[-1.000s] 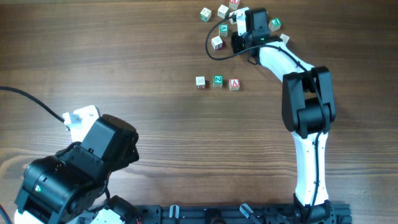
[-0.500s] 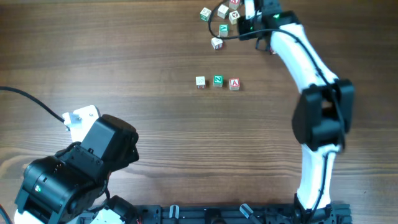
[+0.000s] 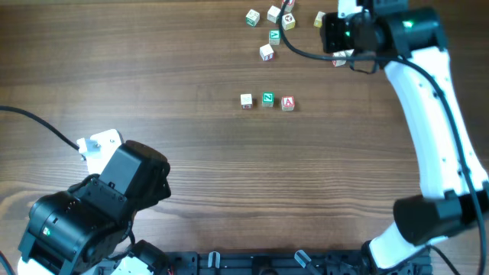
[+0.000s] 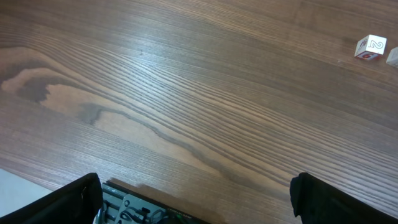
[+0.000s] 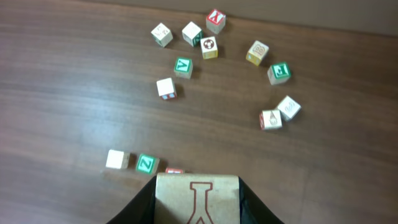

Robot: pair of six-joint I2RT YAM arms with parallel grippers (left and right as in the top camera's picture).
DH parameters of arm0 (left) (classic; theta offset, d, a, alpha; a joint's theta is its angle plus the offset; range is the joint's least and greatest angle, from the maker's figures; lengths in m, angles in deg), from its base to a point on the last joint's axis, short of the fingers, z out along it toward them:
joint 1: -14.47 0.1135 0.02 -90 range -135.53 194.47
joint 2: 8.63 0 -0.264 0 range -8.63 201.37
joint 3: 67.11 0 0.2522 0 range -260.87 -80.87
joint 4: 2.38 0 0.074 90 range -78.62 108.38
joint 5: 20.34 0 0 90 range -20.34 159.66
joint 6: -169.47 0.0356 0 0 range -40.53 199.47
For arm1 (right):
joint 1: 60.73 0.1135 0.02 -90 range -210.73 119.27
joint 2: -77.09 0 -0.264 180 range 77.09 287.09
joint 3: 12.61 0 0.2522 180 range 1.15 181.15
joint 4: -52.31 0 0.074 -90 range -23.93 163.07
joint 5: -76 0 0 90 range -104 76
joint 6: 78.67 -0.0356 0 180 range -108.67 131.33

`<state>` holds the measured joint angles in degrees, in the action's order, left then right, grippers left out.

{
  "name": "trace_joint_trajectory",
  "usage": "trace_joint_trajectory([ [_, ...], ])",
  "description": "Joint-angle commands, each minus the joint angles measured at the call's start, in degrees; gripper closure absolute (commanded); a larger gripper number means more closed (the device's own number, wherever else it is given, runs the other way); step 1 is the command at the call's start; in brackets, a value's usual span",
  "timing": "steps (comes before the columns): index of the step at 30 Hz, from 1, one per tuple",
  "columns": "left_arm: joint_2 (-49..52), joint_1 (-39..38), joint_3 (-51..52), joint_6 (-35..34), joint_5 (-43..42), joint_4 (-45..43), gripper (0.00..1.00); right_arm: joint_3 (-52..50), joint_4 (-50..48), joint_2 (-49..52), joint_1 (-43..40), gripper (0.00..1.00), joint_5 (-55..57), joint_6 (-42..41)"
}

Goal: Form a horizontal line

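Three cubes are forming the line (image 3: 267, 100) on the counter (image 3: 153, 76); you are gripping a fourth cube (image 5: 198, 190) in the right claw (image 5: 198, 208), up by the loose cubes (image 3: 266, 52), awaiting placement. Left claw (image 4: 198, 202) is gaping wide, empty.

Horizontal line (image 3: 267, 100) of three cubes, ten scattered cubes (image 5: 183, 66), one held cube (image 5: 198, 196).

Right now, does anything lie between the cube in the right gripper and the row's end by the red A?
Nothing visible does. Only bare wood lies between the held cube in the right gripper and the red A cube ending the row; scattered cubes sit aside.
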<state>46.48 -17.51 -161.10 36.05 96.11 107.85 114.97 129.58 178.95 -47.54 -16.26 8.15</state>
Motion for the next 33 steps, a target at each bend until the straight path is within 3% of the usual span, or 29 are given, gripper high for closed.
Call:
trace_joint_trajectory([
  [1,-0.24,0.00,-0.15,-0.13,-0.07,0.02,0.00,1.14,3.21,-3.34,-0.13,0.75,1.01,-3.04],
  [8,-0.24,0.00,-0.15,-0.13,-0.07,0.02,0.00,-1.53,5.97,-2.95,-0.13,0.75,1.25,-4.96],
  [15,-0.24,0.00,-0.15,-0.13,-0.07,0.02,0.00,-13.18,-0.96,-2.73,-0.20,0.75,7.89,-7.54],
  [26,-0.24,0.00,-0.15,-0.13,-0.07,0.02,0.00,-43.78,-34.12,-2.71,-0.50,0.72,0.61,-10.51],
  [30,-0.24,0.00,-0.15,-0.13,-0.07,0.02,0.00,-50.56,-46.42,-2.69,-0.50,0.72,0.42,-10.54],
  [33,-0.24,0.00,-0.15,-0.13,-0.07,0.02,0.00,-52.76,-50.42,-2.43,-0.50,0.72,0.44,-10.56],
])
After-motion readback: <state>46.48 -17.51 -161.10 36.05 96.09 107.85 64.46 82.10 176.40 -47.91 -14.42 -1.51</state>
